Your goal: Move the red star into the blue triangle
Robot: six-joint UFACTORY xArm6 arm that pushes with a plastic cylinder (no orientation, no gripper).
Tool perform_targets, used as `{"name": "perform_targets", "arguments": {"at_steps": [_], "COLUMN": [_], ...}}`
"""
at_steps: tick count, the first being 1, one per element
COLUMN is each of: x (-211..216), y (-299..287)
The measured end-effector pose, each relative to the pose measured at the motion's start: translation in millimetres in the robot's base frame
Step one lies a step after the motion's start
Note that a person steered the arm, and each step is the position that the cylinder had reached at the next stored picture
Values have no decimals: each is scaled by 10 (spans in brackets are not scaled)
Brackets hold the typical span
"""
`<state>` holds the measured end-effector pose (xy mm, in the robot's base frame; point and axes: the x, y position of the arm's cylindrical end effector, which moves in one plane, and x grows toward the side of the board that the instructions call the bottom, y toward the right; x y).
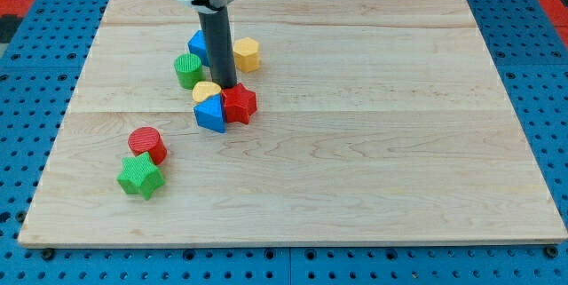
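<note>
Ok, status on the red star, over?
My tip at red star's top-left edge. Red star touching blue triangle. Yellow block crowds the triangle's top; nothing between them.

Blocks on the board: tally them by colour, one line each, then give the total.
Red: 2, the red star and the red cylinder
Blue: 2, the blue triangle and a blue block behind the rod
Yellow: 2, a yellow block and a yellow block
Green: 2, the green star and the green cylinder
Total: 8
</note>
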<state>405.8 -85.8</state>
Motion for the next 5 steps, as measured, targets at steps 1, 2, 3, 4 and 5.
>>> {"name": "perform_targets", "arguments": {"at_steps": [1,2,3,4,5], "x": [319,550,233,-41,168], "y": [-235,-585,-364,393,933]}}
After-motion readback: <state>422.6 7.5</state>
